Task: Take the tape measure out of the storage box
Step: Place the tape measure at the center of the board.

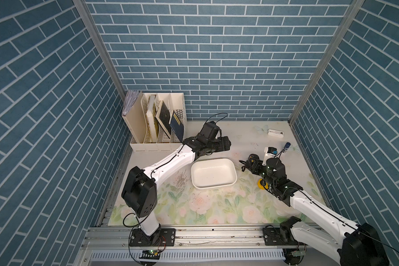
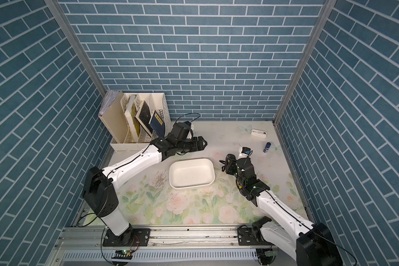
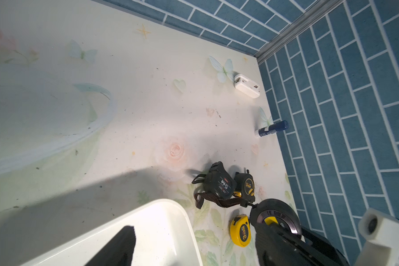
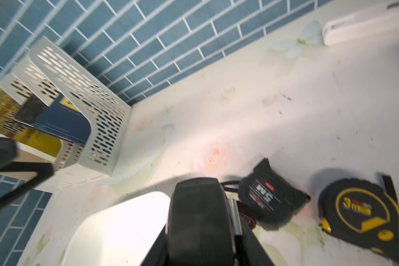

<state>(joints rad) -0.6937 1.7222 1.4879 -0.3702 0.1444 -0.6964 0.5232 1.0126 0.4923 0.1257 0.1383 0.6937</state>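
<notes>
Black, round tape measure [image 3: 275,220] is pinched in my right tool [image 1: 244,165], just clear of the empty storage box's [image 1: 213,185] right rim, over the desk [image 1: 217,207] beside the 5M tape [image 3: 219,184] (left tool [image 1: 227,144] spread, farther off).

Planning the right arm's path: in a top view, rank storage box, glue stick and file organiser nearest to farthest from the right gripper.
1. storage box, rim just beside the right gripper, mid-table.
2. glue stick, toward the right wall.
3. file organiser, back left corner.
</notes>
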